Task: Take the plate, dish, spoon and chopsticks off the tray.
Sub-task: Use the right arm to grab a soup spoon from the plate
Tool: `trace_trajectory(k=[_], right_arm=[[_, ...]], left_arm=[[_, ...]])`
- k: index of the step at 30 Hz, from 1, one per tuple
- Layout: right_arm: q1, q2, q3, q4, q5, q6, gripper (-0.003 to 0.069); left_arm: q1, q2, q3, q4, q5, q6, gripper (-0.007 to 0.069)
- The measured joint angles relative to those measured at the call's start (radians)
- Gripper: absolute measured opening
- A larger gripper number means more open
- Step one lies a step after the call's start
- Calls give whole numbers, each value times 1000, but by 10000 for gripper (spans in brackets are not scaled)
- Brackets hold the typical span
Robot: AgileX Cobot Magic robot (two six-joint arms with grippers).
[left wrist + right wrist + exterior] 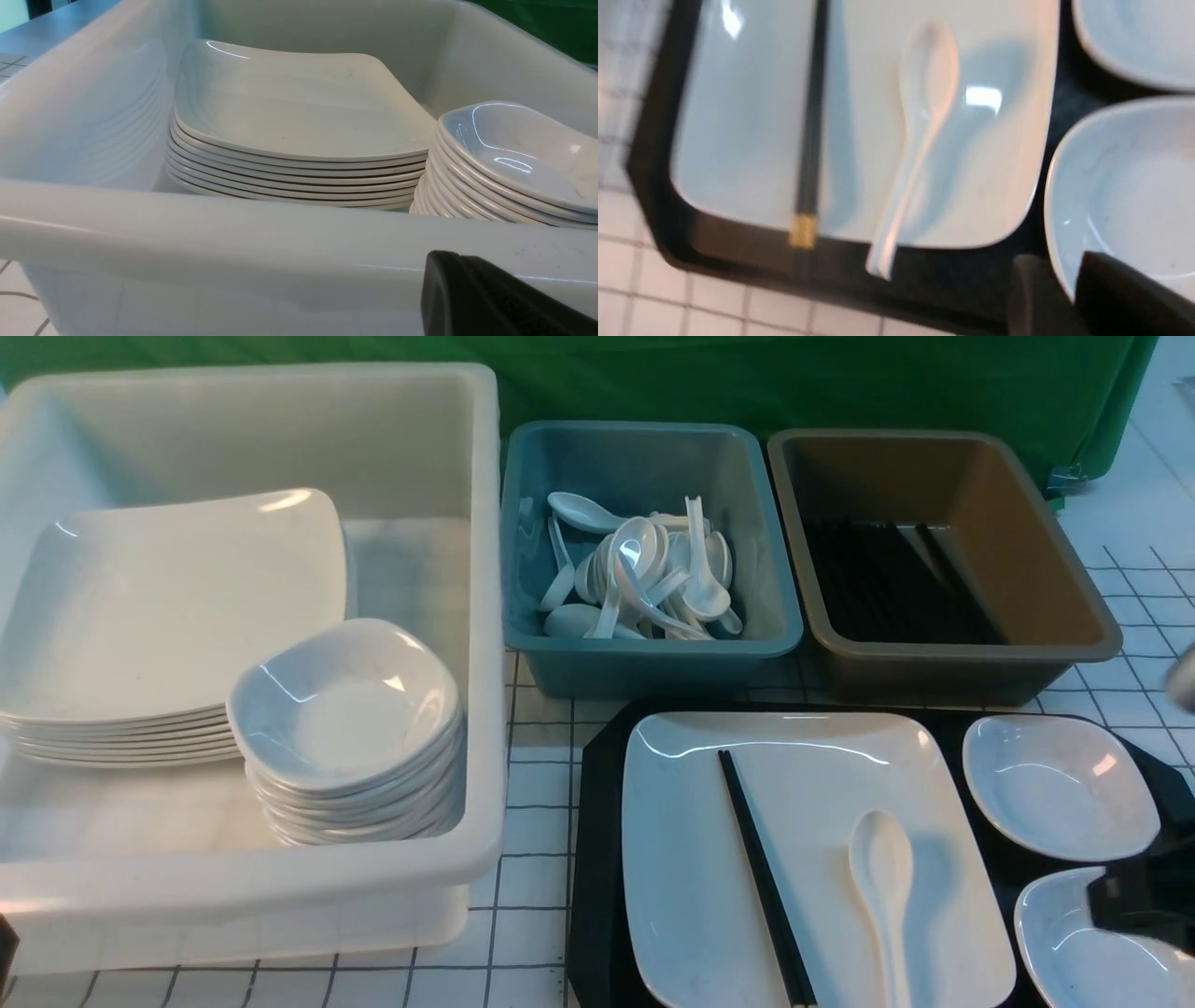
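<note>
On the counter stand three tubs and one black tray, the tray at 5 o'clock. It carries one large square plate and two small dishes: the far dish at 3 o'clock of the plate, and the near dish at 5 o'clock, cut off by the frame. On the plate lie one pair of chopsticks, pressed together so they read as a single stick running 12 to 6, and one spoon beside them, bowl toward 12, handle overhanging the plate's near edge. The white tub at 9 o'clock holds a stack of plates, roughly seven, and a stack of dishes, about eight. The teal tub at 12 holds a heap of spoons too tangled to count; the brown tub at 1 o'clock holds spare chopsticks, a dark mass. The right tool is at the near dish; whether it pinches the rim I cannot tell. The left tool, mostly out of frame before the white tub, is closed and empty
</note>
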Motion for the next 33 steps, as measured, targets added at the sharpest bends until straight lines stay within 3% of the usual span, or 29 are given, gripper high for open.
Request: trace_trajectory(k=[1,2,4,8,11,12,14,18,27,31,33], right_arm=[[0,12,0,0,2,-5,205],[5,110,-15,-2,16,-20,276],[25,189,-39,-4,27,-30,335],[112,317,-114,-14,28,-44,407],[185,397,-163,-56,19,12,422],[196,409,-175,-68,18,19,423],[262,488,-210,-155,11,146,428],[321,563,-225,-203,-30,225,428],[343,650,-232,-214,-81,271,426],[344,655,-235,-217,-100,272,372],[344,655,-235,-222,-101,272,300]], left_arm=[[0,0,0,0,0,0,5],[0,0,0,0,0,0,5],[0,0,0,0,0,0,5],[0,0,0,0,2,0,5],[0,0,0,0,2,0,5],[0,0,0,0,2,0,5],[0,0,0,0,2,0,5],[0,0,0,0,2,0,5],[0,0,0,0,2,0,5],[0,0,0,0,2,0,5],[0,0,0,0,2,0,5]])
